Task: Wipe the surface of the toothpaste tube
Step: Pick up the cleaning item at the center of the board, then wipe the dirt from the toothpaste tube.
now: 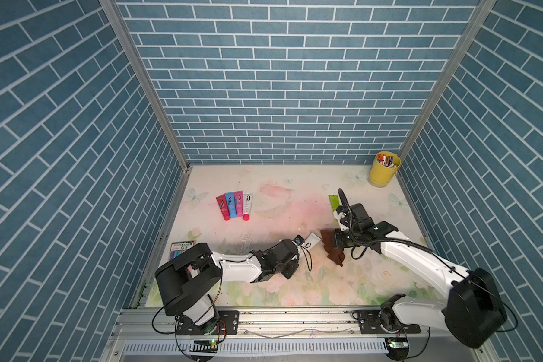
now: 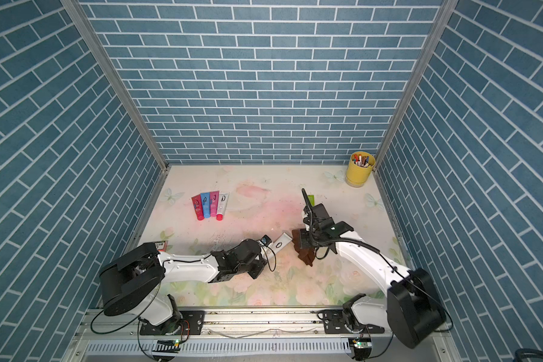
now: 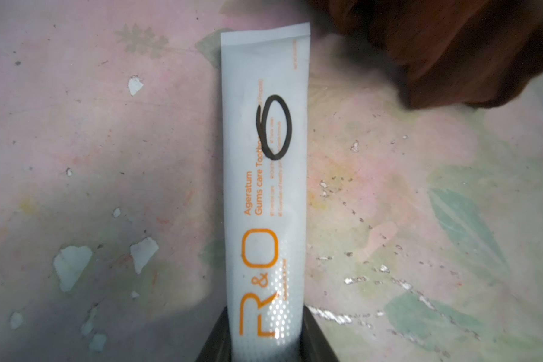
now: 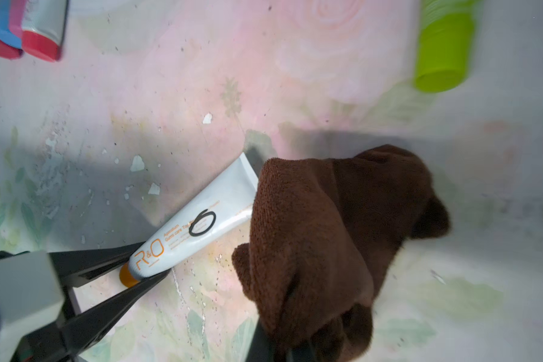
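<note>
Roughly at the lower centre of both top views, the white toothpaste tube (image 1: pixel 312 240) (image 2: pixel 281 242) sticks out from the left gripper (image 1: pixel 301 243), its flat crimped end pointing toward the right side of the frame. The left wrist view shows the two dark fingers (image 3: pixel 215 338) pressed against either side of the tube (image 3: pixel 264 188) near its cap end, so the left gripper (image 3: pixel 265 341) is clamped on it. Orange "R&O" lettering faces up, and a black marker loop (image 3: pixel 275 127) is drawn on the tube's upper half. In the right wrist view the orange cap (image 4: pixel 126 277) peeks out behind those fingers. Just right of the tube, the right gripper (image 1: pixel 334 240) is closed on a bunched brown cloth (image 1: pixel 333 252) (image 2: pixel 304 254), which hangs from it in folds. The cloth (image 4: pixel 320 238) overlaps the tube's (image 4: pixel 195 225) flat end in the right wrist view; whether they touch I cannot tell. A row of four tubes (image 1: pixel 235 205), red, blue, pink and white, lies side by side on the floral table (image 1: pixel 295 194) left of centre, well apart from the arms. A green tube (image 1: pixel 333 202) lies behind the right arm, and a yellow cup (image 1: pixel 383 170) of markers stands in the table's far right corner. A printed packet (image 1: pixel 182 247) lies at the table's left edge, partly hidden by the left arm.
</note>
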